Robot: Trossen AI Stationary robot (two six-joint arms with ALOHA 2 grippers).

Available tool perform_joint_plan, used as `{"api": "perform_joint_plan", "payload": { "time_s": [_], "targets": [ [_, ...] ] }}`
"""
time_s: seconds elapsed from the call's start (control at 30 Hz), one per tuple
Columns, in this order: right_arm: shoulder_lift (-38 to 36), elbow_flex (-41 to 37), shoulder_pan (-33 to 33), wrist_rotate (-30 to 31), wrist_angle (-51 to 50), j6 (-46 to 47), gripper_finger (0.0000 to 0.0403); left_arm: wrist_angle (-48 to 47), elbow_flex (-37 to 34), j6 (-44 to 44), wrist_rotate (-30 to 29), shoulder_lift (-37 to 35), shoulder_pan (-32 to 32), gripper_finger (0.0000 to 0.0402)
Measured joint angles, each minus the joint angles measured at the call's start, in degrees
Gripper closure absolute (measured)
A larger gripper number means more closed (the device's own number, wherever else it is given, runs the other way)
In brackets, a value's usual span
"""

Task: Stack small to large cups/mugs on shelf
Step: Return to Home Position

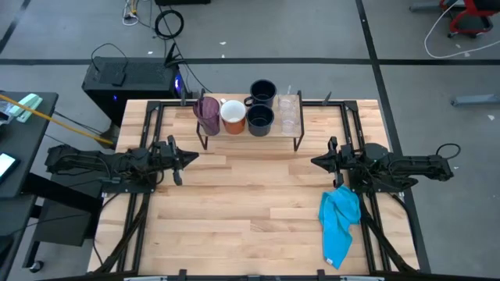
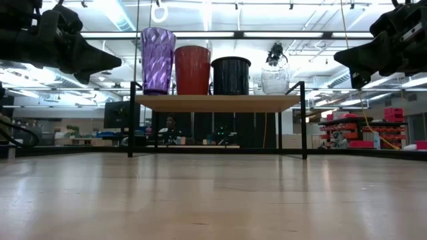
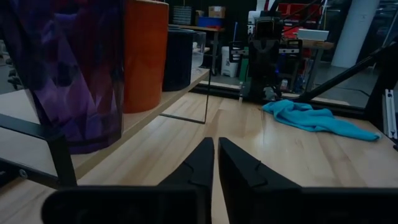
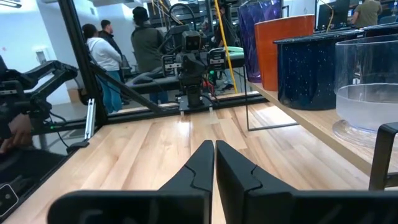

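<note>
The shelf [image 1: 250, 139] stands at the table's far middle on black wire legs. On it, left to right, stand the purple tumbler [image 1: 208, 115], the white-and-orange mug [image 1: 233, 116], a dark navy mug [image 1: 260, 119] with another navy mug [image 1: 263, 93] behind it, and the clear glasses [image 1: 290, 113], which look stacked. My left gripper [image 1: 193, 156] hovers shut and empty left of the shelf. My right gripper [image 1: 316, 161] hovers shut and empty right of it. The low view shows the row [image 2: 193, 69] on the board [image 2: 217, 103].
A bright blue cloth [image 1: 340, 222] lies crumpled on the table's near right, beside my right arm. Black frame rails [image 1: 148, 117] run along the table's left and right sides. Bare tabletop [image 1: 250, 211] lies in front of the shelf. People stand in the room beyond [image 4: 112, 56].
</note>
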Motion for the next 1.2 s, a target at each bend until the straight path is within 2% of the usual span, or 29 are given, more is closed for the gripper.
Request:
{"api": "perform_joint_plan", "payload": {
  "time_s": [0.37,0.73,1.2],
  "targets": [
    [0.0,0.0,0.0,0.0,0.0,0.0,0.0379,0.0,0.0,0.0,0.0,0.0,0.0,0.0361],
    [0.0,0.0,0.0,0.0,0.0,0.0,0.0380,0.0,0.0,0.0,0.0,0.0,0.0,0.0374],
    [0.0,0.0,0.0,0.0,0.0,0.0,0.0380,0.0,0.0,0.0,0.0,0.0,0.0,0.0365]
  ]
}}
